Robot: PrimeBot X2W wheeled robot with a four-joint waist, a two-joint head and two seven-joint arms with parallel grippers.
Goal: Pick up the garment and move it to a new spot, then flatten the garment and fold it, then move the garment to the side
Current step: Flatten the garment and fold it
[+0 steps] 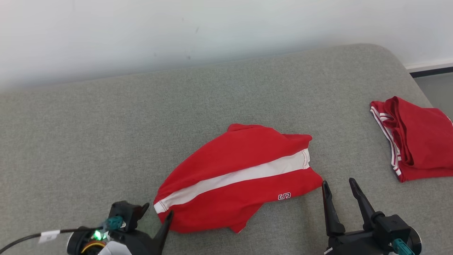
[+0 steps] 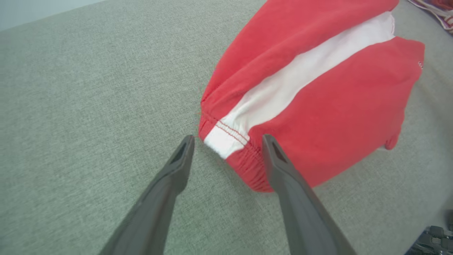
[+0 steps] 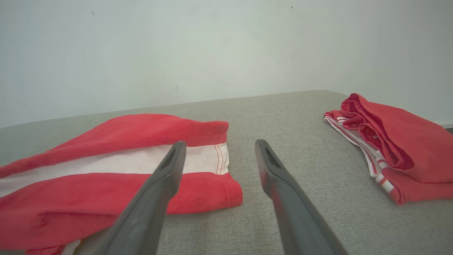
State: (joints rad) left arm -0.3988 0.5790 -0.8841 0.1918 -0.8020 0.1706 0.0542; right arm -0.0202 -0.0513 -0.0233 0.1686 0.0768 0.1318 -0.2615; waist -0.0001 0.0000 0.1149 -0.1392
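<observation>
The garment [image 1: 240,173] is a pair of red shorts with a white side stripe, lying loosely folded on the middle of the grey cushion. My left gripper [image 1: 157,212] stands open at the garment's near-left waistband end. In the left wrist view its two fingers [image 2: 177,170] straddle the elastic waistband corner of the garment [image 2: 318,106] without clamping it. My right gripper [image 1: 338,183] is open just off the garment's right hem, nothing between its fingers. In the right wrist view this gripper [image 3: 220,144] points past the hem of the garment [image 3: 116,170].
A second red garment with white trim [image 1: 414,141] lies folded at the far right of the cushion [image 1: 106,141], also seen as a red pile [image 3: 393,148] in the right wrist view. A pale wall runs behind. The cushion's rounded right edge drops to the floor [image 1: 439,88].
</observation>
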